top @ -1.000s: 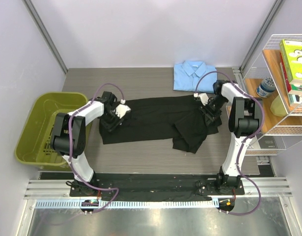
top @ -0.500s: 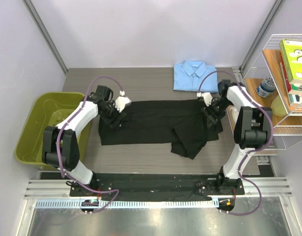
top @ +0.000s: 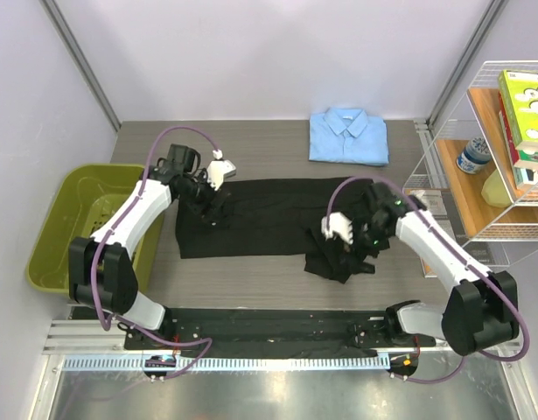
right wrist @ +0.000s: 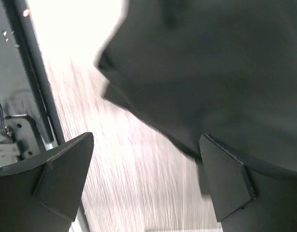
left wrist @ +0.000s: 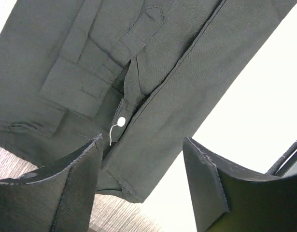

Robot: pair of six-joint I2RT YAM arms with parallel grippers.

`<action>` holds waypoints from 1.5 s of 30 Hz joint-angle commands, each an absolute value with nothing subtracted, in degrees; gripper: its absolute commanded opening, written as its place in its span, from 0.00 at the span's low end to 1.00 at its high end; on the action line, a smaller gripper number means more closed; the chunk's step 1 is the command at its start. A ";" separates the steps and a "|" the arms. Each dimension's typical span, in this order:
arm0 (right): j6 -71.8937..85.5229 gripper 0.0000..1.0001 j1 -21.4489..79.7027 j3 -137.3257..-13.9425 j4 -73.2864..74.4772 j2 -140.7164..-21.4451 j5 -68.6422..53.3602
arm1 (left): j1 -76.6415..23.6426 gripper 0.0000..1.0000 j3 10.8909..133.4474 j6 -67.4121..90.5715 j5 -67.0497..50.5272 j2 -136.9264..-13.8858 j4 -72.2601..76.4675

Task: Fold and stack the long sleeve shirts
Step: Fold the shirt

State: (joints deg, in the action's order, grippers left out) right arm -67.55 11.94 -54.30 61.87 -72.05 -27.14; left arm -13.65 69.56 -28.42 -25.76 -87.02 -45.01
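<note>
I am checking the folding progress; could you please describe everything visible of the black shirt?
The black shirt is plain dark woven cloth, lying on the grey table as a long, partly folded band, rumpled and bunched at its right end. Near its left end a cuff and a small white button show. The left pincer and right pincer hover open over it, gripping nothing. It lies apart from the light blue shirt.

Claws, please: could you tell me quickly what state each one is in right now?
Left claw: open, holding nothing, above the black shirt.
Right claw: open, holding nothing, over the black shirt's edge.
</note>
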 commanded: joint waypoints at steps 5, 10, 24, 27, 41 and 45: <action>-63.90 0.84 23.90 -43.51 43.96 -70.92 -20.83 | -13.97 0.71 67.77 -27.25 -22.94 -81.83 -45.18; -61.09 0.03 23.99 -50.78 44.47 -73.65 -21.62 | -13.97 0.71 66.01 -27.77 -22.59 -79.46 -45.53; -54.23 0.67 19.62 -99.73 59.37 -112.32 -17.30 | -13.89 0.71 67.59 -25.14 -22.94 -80.42 -45.79; -53.26 0.73 13.11 -104.76 67.37 -109.70 -24.94 | -13.89 0.72 66.98 -25.05 -24.95 -79.28 -45.27; -37.98 0.76 0.71 -86.21 64.69 -98.61 -41.47 | -52.26 0.78 70.82 -29.88 -24.61 -93.49 -30.94; -33.06 0.84 -3.16 -89.38 64.51 -100.11 -43.86 | -58.09 0.75 76.63 -33.04 -26.10 -103.43 -29.97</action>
State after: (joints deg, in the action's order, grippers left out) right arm -40.60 0.01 -85.62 65.69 -99.39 -38.85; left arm -53.84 71.57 -29.98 -24.91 -98.26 -34.54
